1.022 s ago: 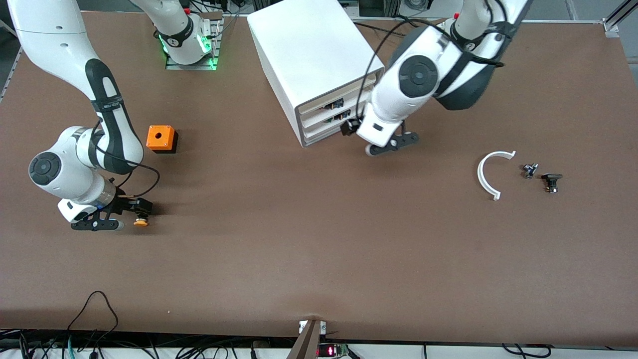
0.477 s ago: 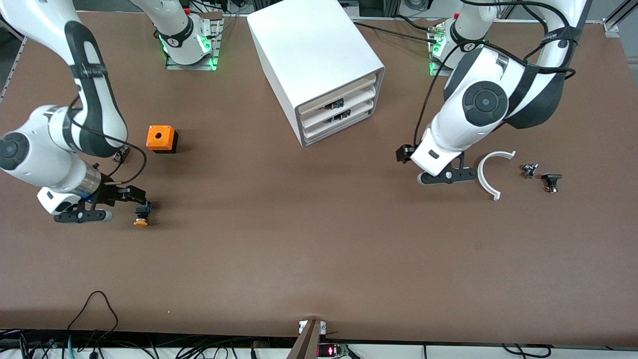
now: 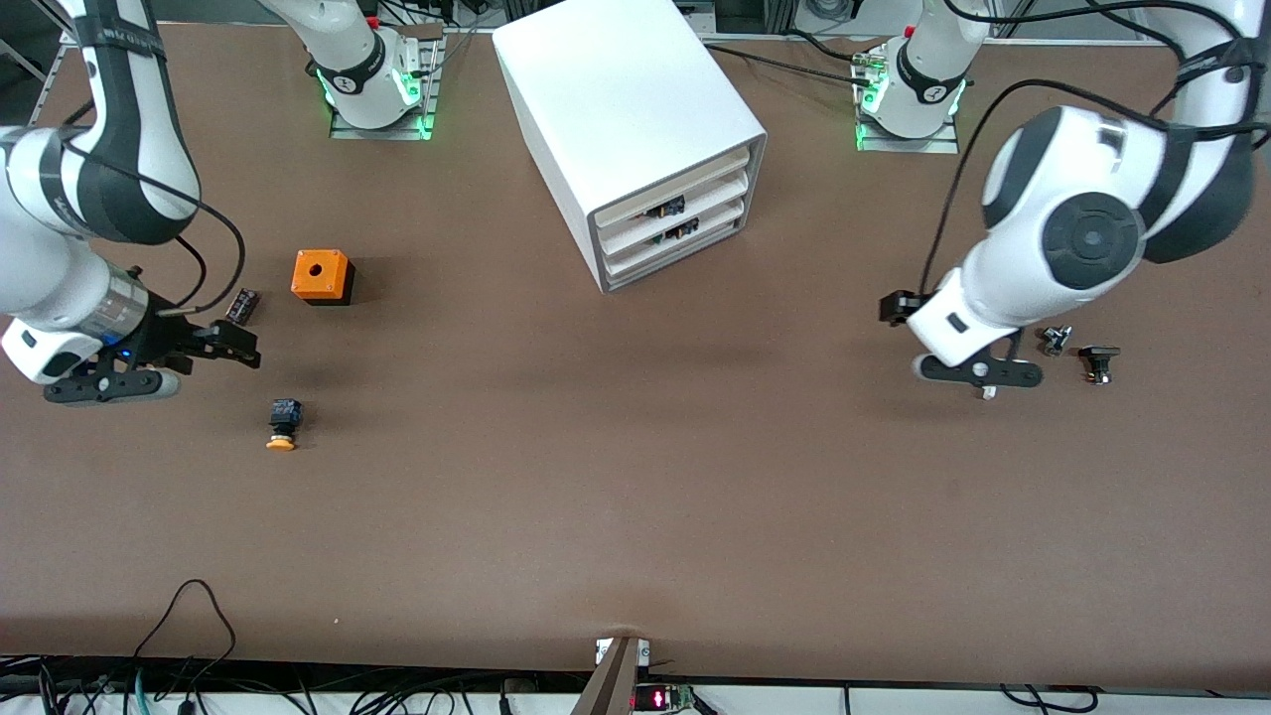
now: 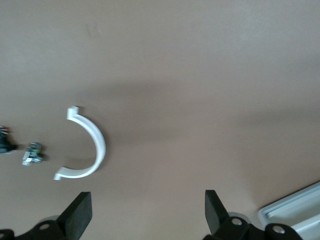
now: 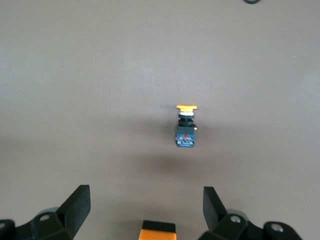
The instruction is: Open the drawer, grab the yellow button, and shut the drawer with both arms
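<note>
Looks basically done: drawer [image 3: 667, 196] is shut in the cabinet [image 3: 621, 109], and the button [image 3: 282, 424] lies well away toward the right arm's end. Both the left gripper [image 4: 148, 217] and right gripper [image 5: 146, 212] are spread, empty. Just lift clear, don't nudge the button.

Two white arms with dark grey joint bands, both reaching down from bases at the table's robot edge. Right arm bent low at the right arm's end of the table, wrist tipped downward, right gripper [image 3: 213, 348] over bare table, jaws spread wide and empty. Left arm folded at the elbow at the left arm's end, wrist angled down, left gripper [image 3: 978, 369] hovering high over the table, jaws likewise wide apart, holding nothing.
</note>
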